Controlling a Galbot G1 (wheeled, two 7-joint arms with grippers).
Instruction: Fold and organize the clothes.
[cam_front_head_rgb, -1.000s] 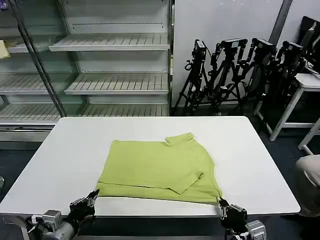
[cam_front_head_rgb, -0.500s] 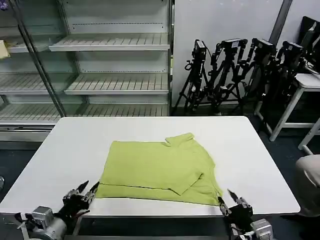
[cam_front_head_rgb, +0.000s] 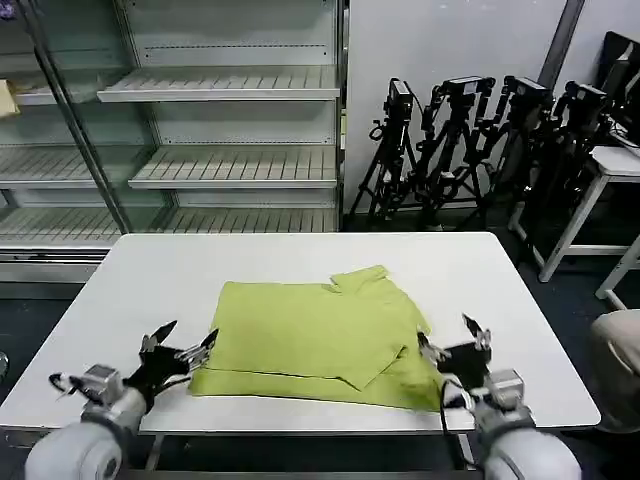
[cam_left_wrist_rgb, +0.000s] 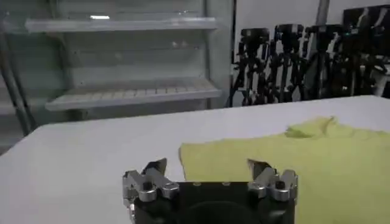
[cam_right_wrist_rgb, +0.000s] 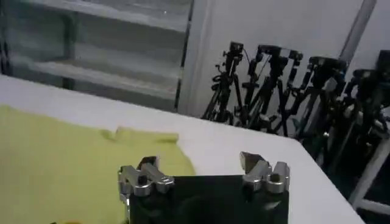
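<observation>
The left tool hangs over the near left part of the white tabletop, its two fingers spread wide with nothing between them. Its tips sit just beside the near left corner of the shirt. The right tool is likewise spread and holds nothing, poised just off the shirt's near right corner.

The shirt is a lime yellow-green piece lying flat in the middle of the tabletop, already folded in on itself: a sleeve flap lies across its front and a short sleeve pokes out at the far edge. No print, label or writing can be read on it.

From the head view both tools and the whole shirt are seen at once, with the shirt lying between them. The left wrist view looks across the tabletop past the left tool and shows the shirt beginning just beyond the fingers and running away to one side, its short sleeve a raised bump at the far edge. The right wrist view shows the right tool with the shirt under and beyond one finger and bare tabletop beyond the other.

Behind the tabletop stand empty metal shelves and a row of black tripods against the wall.
</observation>
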